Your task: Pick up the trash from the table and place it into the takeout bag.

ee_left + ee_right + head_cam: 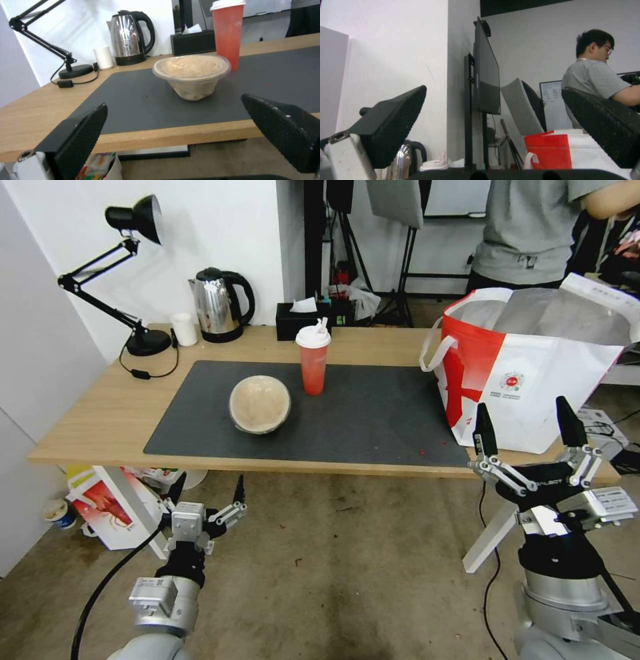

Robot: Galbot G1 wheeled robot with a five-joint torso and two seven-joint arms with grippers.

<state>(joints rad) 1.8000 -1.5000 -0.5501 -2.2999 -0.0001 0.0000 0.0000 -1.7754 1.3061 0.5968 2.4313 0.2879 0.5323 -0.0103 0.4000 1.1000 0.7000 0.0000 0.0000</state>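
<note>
A: We start with the trash. We see the smaller beige round bowl (260,404) sitting on the big dark grey mat (373,413), near its front-left part, and the red translucent white-lidded drink cup (313,360) standing upright just behind and to the right of it, apart from it.

B: From the left wrist view we find the same pair: bowl (192,75) in front, cup (228,32) behind it. Can we read any writing on them?

A: None that we can make out. The large boxy white takeout bag with a red panel (533,373) stands open at the right end of the long light-wood worktop (93,427), silver foil lining showing. Its small round red logo has a line of print under it, too small for us to read.

B: And our grippers?

A: Our left gripper (208,499) hangs low in front of the worktop's edge, below the bowl, fingers spread wide with nothing between them. Our right gripper (528,430) is raised in front of the bag, fingers also wide apart and empty; its body carries the word "GALBOT".

B: Behind the mat we note a steel kettle (219,305), a small white cup (184,329), a black desk lamp (127,280) and a black tissue box (303,319).
</note>
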